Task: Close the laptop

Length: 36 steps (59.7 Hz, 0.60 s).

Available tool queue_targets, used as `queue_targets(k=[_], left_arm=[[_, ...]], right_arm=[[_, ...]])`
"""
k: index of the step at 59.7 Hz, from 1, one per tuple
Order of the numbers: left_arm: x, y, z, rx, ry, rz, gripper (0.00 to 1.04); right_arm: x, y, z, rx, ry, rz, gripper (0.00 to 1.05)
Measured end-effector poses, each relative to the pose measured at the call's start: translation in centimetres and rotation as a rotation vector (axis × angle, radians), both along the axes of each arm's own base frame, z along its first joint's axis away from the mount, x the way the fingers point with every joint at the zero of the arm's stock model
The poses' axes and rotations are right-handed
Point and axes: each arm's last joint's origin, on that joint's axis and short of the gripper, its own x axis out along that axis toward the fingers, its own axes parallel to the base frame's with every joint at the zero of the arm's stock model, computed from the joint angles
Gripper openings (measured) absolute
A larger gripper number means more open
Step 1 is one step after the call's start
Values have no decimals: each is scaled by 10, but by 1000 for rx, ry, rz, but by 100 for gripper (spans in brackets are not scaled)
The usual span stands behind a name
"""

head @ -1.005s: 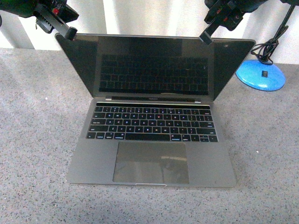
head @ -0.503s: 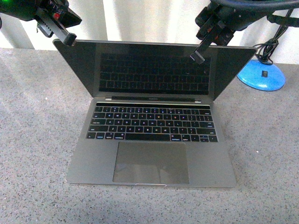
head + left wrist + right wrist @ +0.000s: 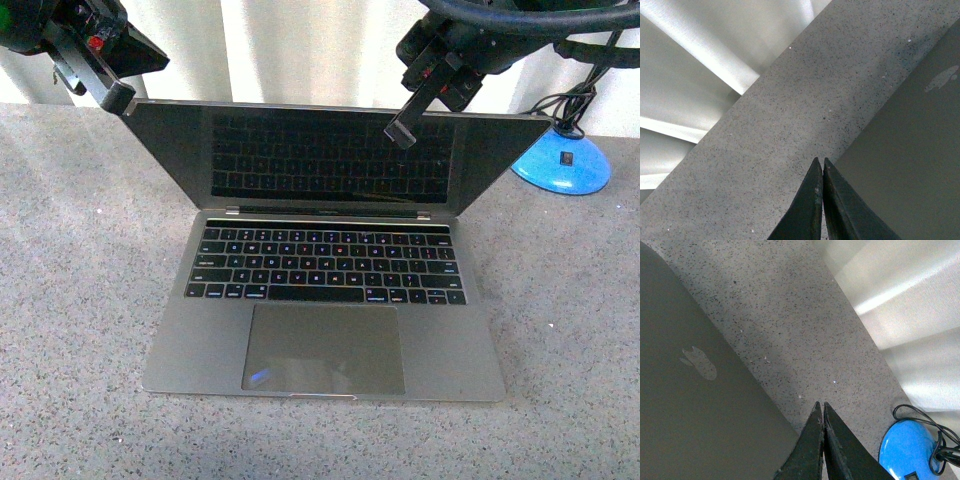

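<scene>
Laptop [image 3: 325, 300] open on speckled grey table [image 3: 80, 300]; left gripper [image 3: 115, 97] at lid's left corner, right gripper [image 3: 400, 135] at top edge, both with fingers together; blue base [image 3: 562, 160] at right; pale curtain [image 3: 300, 50] behind.

A grey speckled table [image 3: 80, 300] is in view. At its far right stands a blue round base [image 3: 562, 165] with a black cable [image 3: 578, 100], and behind is a pale curtain [image 3: 300, 50].

The open laptop [image 3: 325, 290] fills the frame's centre, its raised screen blocking the upper middle. Bare tabletop [image 3: 80, 300] lies free down the left side, along the bottom edge and at lower right. At upper right a blue domed base [image 3: 560, 165] and its black cable [image 3: 572, 103] crowd the gap beside the screen's corner.
</scene>
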Motion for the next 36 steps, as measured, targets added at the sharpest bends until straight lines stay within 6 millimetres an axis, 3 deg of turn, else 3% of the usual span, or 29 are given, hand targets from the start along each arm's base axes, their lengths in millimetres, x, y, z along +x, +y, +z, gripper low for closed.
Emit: queue_targets(k=[36], left_arm=[[-15,-18,-14,1,63,-67,4]], right_arm=[[-15,-2,-10,19,21,-15,1]])
